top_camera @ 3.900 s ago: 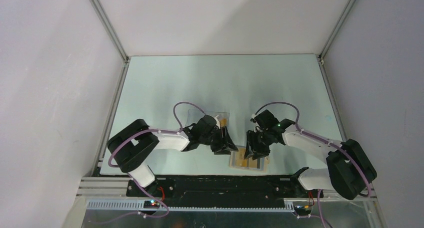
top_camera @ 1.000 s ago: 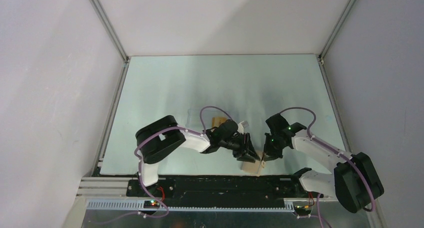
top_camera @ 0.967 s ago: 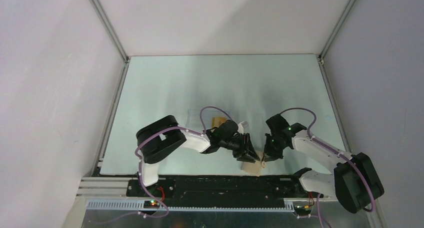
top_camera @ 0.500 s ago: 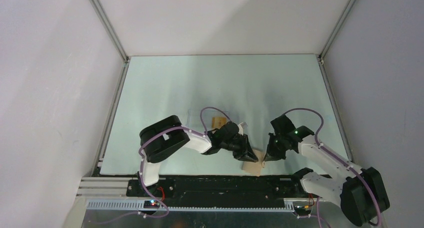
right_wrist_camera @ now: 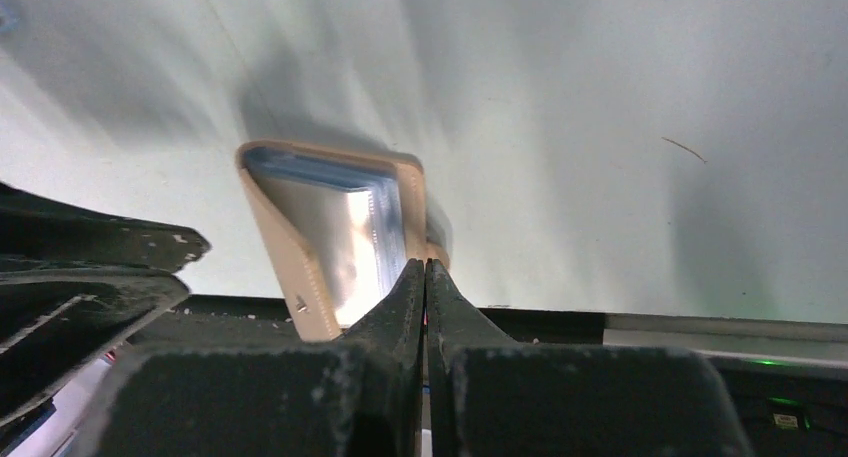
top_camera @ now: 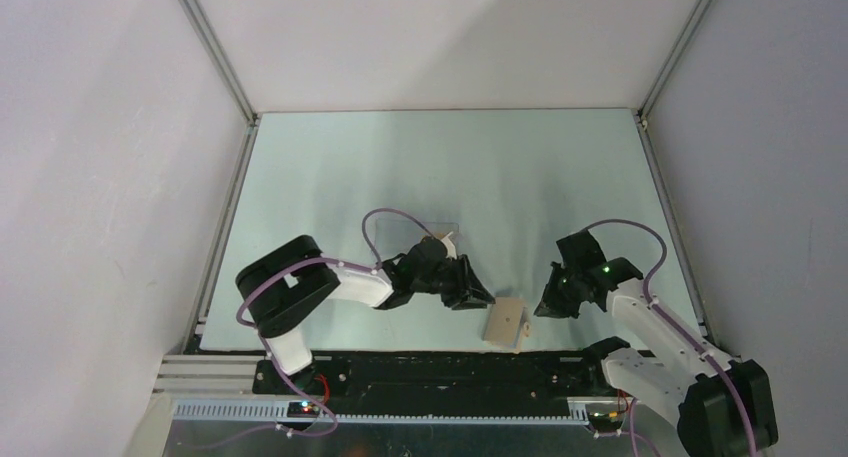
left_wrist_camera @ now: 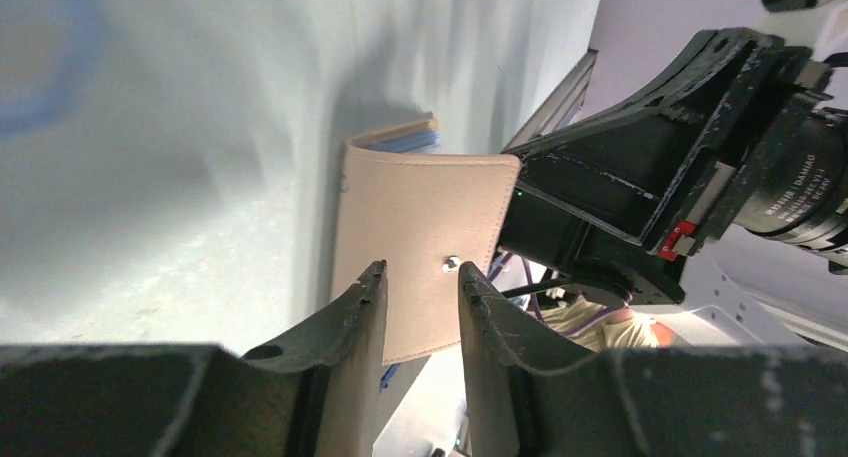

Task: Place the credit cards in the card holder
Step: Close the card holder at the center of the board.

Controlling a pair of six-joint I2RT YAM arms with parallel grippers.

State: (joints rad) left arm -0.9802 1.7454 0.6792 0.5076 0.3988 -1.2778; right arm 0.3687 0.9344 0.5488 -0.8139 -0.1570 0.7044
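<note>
Lying half-folded near the table's (top_camera: 400,177) front edge, the tan card holder (top_camera: 505,324) turns its blue-lined sleeves toward the right gripper (top_camera: 545,307), whose fingers are pressed together on nothing just beside it. The left gripper (top_camera: 476,298) waits near the opposite side, parted and empty, apparently flanking the card holder to steady or close it. A gold credit card is partly visible in the clear tray behind the left gripper.
</note>
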